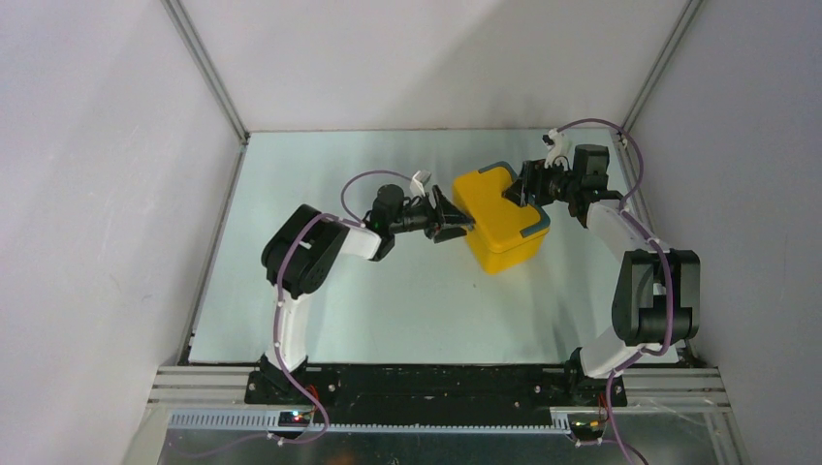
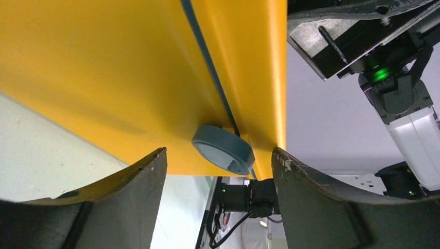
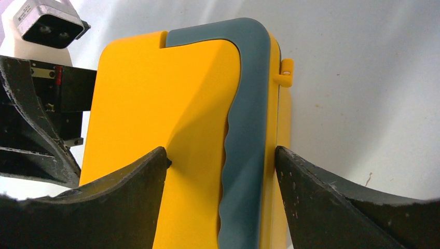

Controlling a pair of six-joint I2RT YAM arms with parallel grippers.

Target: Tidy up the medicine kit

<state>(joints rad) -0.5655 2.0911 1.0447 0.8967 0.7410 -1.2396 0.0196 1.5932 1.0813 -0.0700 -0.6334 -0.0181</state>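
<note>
Top external showed me the medicine kit (image 1: pixel 499 218) sitting far and slightly right of centre on the table (image 1: pixel 388 300), its lid shut as far as I could tell. My left gripper (image 1: pixel 458 226) was against its left side, fingers spread around a round teal knob (image 2: pixel 223 149). My right gripper (image 1: pixel 524 188) was at the right side, fingers spread astride the teal handle (image 3: pixel 246 129). I saw no loose items anywhere, and the inside was hidden, so I judged the sorting itself unconfirmed: opening or latching was the step in hand.
</note>
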